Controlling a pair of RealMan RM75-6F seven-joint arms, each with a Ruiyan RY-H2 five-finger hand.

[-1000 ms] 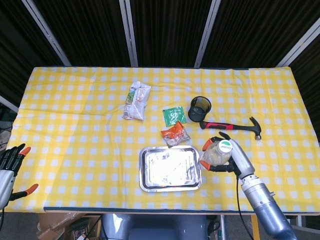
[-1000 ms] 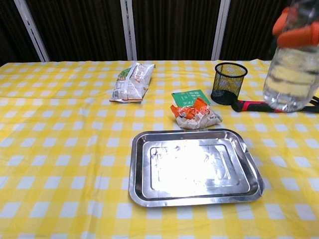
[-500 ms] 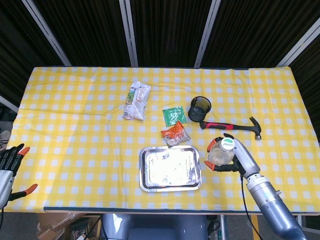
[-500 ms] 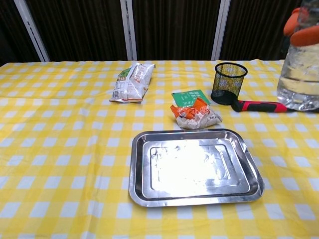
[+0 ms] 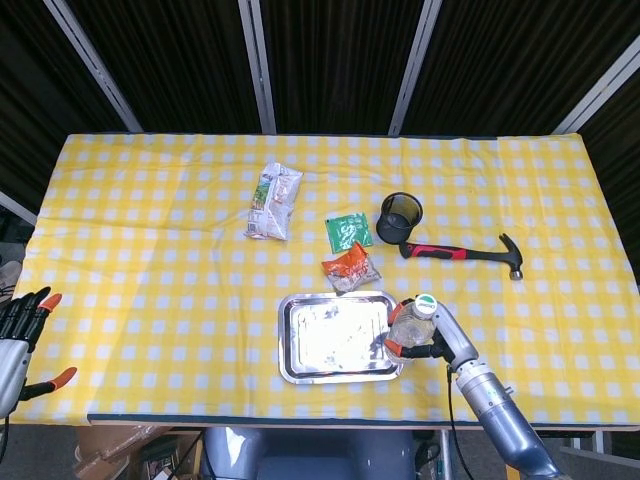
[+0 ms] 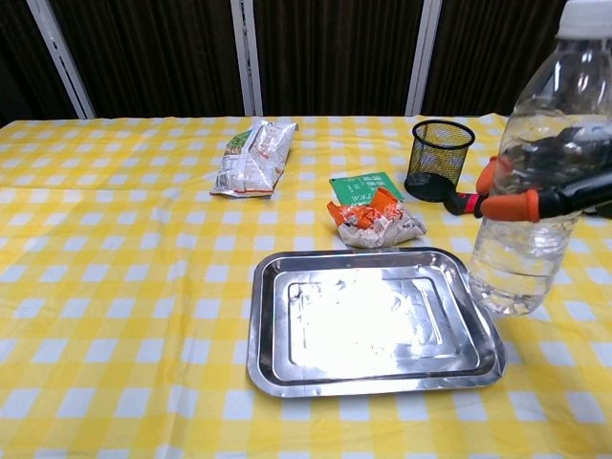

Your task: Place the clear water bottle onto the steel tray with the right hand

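My right hand [image 6: 545, 191], cut off at right of the chest view, grips the ribbed clear water bottle [image 6: 535, 182] upright beside the glossy steel tray [image 6: 277, 359]'s right rim. My left hand [image 5: 22, 335], lower left, fingers spread, holds nothing.

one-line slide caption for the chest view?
Right robot hand holds the upright bottle beside the tray's right edge.

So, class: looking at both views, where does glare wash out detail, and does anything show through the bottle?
Head view: glare whitens the middle of the steel tray. Chest view: the same white glare fills the tray's floor, so its surface detail is lost; the right hand's dark fingers show through the clear water bottle, bent by the water. The bottle runs off the frame's top and right edges.
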